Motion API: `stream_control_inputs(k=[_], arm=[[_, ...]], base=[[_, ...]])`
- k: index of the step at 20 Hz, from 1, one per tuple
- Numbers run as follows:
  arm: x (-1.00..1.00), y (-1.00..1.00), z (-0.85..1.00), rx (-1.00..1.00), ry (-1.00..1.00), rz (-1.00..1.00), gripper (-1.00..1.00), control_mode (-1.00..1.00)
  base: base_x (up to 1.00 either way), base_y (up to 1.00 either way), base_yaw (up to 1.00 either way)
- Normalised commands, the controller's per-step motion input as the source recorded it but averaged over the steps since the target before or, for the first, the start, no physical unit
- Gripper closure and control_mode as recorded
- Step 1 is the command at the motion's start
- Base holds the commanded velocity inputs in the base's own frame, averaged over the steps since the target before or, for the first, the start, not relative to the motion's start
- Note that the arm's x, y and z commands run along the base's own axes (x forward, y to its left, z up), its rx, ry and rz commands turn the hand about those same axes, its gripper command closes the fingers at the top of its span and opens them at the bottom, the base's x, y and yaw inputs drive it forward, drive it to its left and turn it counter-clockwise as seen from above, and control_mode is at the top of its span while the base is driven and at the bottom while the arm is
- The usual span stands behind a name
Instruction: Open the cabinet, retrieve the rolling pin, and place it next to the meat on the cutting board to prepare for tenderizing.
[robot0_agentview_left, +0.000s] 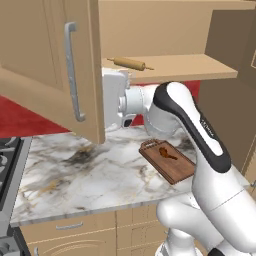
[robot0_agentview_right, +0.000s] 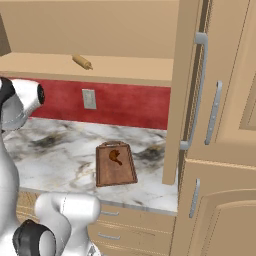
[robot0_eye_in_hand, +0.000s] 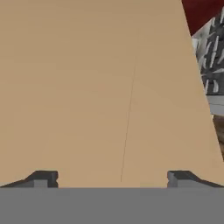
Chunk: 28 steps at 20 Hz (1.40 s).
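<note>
Both doors of the cabinet (robot0_agentview_left: 165, 25) stand open. The rolling pin (robot0_agentview_left: 129, 63) lies on its inner shelf, toward the left; the right base view also shows the rolling pin (robot0_agentview_right: 82, 62) there. Below on the counter, the cutting board (robot0_agentview_left: 167, 161) carries the meat (robot0_agentview_left: 166, 153) near its far end; from the right the cutting board (robot0_agentview_right: 116, 167) and the meat (robot0_agentview_right: 115, 156) appear mid-counter. My gripper (robot0_eye_in_hand: 112, 179) is open and empty, its fingertips (robot0_eye_in_hand: 43, 178) close against the inner face of the left door (robot0_agentview_left: 50, 60). The fingers are hidden behind that door in the left base view.
The left door's silver bar handle (robot0_agentview_left: 72, 70) faces the camera. The right door (robot0_agentview_right: 182, 90) juts out over the counter's right end. A stove (robot0_agentview_left: 7, 165) sits at the left. A wall outlet (robot0_agentview_right: 89, 98) is on the red backsplash. A tall cabinet (robot0_agentview_right: 225, 150) bounds the right.
</note>
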Motion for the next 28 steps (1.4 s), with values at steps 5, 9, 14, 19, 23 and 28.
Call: stream_control_inputs(k=[5,9,14,19,23,28], arm=[[-0.61,0.85,0.0,-0.09,-0.02,0.12,-1.0,-1.0],[-0.26,0.98,-0.11,-0.06,0.0,0.08,-1.0,-1.0],[-0.05,1.0,-0.19,-0.02,0.0,0.05,-1.0,-1.0],[0.0,0.96,-0.22,0.0,0.0,0.05,-1.0,-1.0],[0.0,0.94,-0.27,0.0,0.0,0.03,-1.0,-1.0],[0.01,0.85,-0.32,0.0,0.0,0.0,-1.0,-1.0]], base=[[0.0,0.0,0.0],[0.0,0.0,0.0],[0.0,0.0,0.0],[0.0,0.0,0.0],[0.0,0.0,0.0],[0.0,0.0,0.0]])
